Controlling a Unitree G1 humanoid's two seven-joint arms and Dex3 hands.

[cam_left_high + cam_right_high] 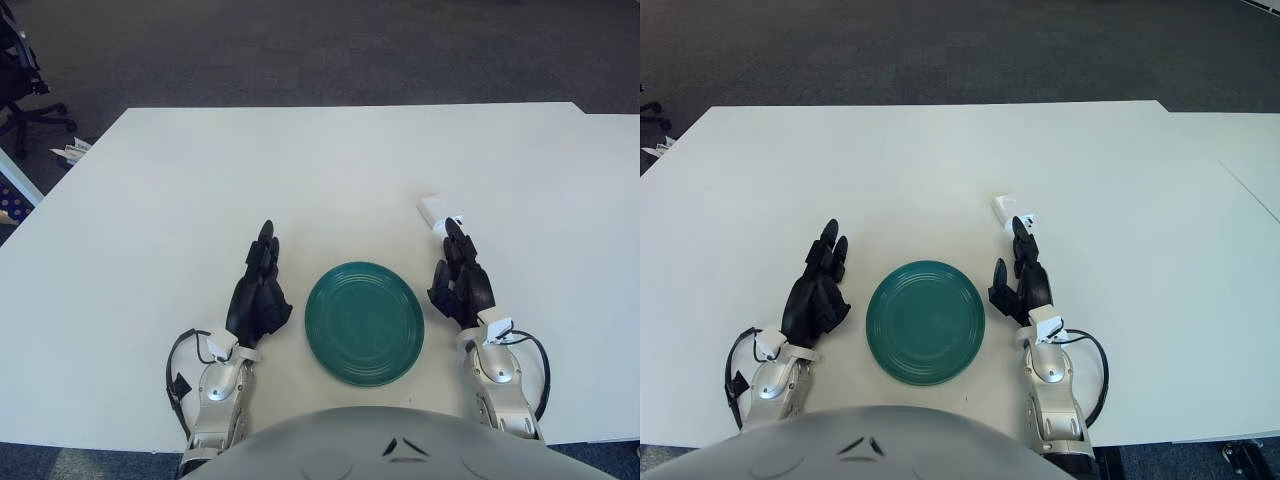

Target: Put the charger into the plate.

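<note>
- Dark grey carpet surrounds the white bench [200, 200] I am working over; an office chair [20, 80] stands off its far left corner.
- On my feed the charger [438, 211] shows as a small white block with a slightly darker patch at its near right end; finer detail I cannot make out.
- Its long axis runs diagonally, from far-left to near-right across the bench; I cannot tell which end carries the prongs.
- It lies flat on the bench, just beyond the fingertips of my right hand [460, 285], apparently touching or nearly touching them, and off to the far right of the plate.
- The green plate [364, 322] sits near the front edge, between my two hands, with nothing in it.
- My right hand rests on the bench beside the plate's right rim, fingers stretched forward and loosely apart, holding nothing.
- My left hand [260, 295] lies beside the plate's left rim, fingers extended forward, holding nothing.
</note>
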